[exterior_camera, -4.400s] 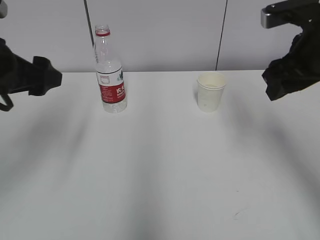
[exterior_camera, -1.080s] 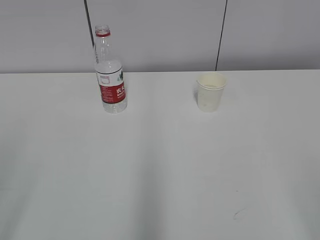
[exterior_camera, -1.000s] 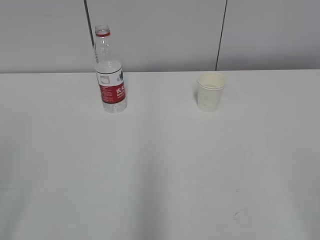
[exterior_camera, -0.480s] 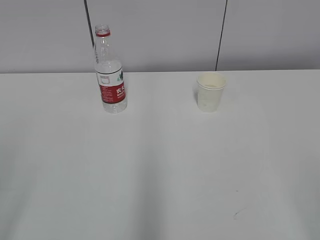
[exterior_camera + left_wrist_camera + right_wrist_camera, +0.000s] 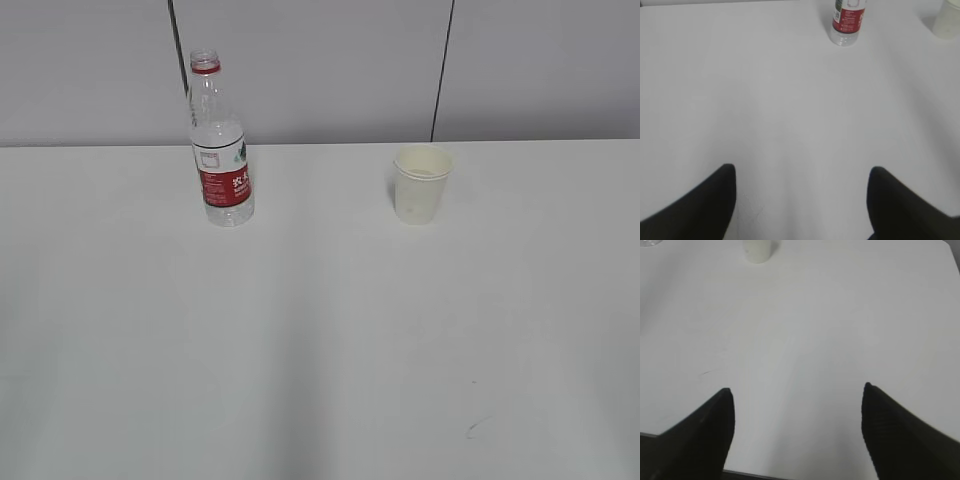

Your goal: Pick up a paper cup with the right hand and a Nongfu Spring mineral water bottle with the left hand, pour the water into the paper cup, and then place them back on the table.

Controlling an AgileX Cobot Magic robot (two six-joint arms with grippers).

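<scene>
The white counter (image 5: 320,330) has lots of open room. The bottle (image 5: 847,22) stands far ahead of the wide left fingers (image 5: 890,205). The cup (image 5: 757,250) stands far ahead of the wide right fingers (image 5: 900,432). Only the wrist views show fingers.

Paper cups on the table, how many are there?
1. The paper cup stands upright on the table, right of the water bottle. Its doubled rim may hide a second, nested cup.

On my exterior view, the Nongfu Spring mineral water bottle (image 5: 221,150) stands upright on the table (image 5: 320,340), far left. The paper cup (image 5: 421,184) stands well apart to its right, both near the table's back edge.
</scene>
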